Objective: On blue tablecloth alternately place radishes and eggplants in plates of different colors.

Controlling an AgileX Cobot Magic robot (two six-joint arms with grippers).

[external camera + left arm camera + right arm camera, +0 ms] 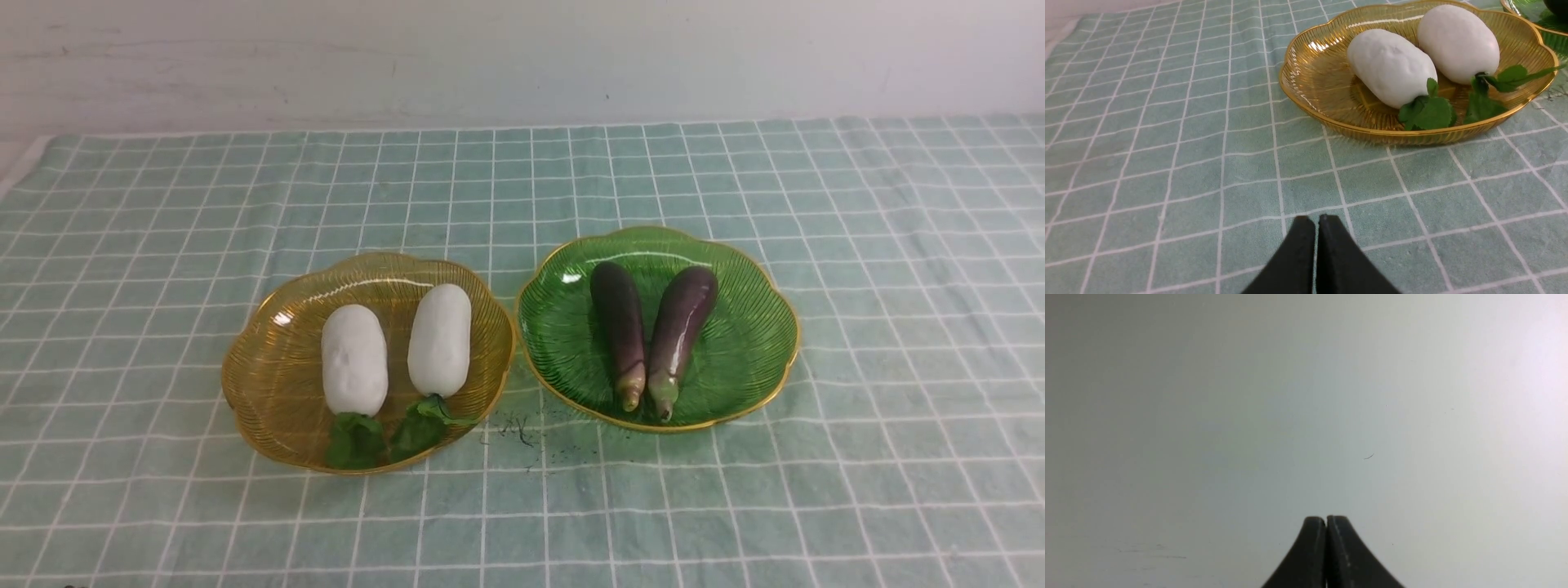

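Two white radishes (353, 359) (440, 340) lie side by side in the amber-yellow plate (269, 367), green sprigs toward me. In the green plate (751, 327) to its right rest two dark purple eggplants (619, 327) (682, 322), pale stems toward me. Both plates stand on the blue tablecloth (163, 245). Neither arm shows in the front view. In the left wrist view my left gripper (1317, 218) is shut and empty over the cloth, short of the yellow plate (1306, 90) and its radishes (1390, 67) (1457, 43). My right gripper (1326, 517) is shut, empty, facing a blank pale surface.
A pale wall (522, 57) runs behind the table's far edge. Small dark specks (516, 429) mark the cloth between the two plates. The cloth's left edge (24, 163) shows at the far left.
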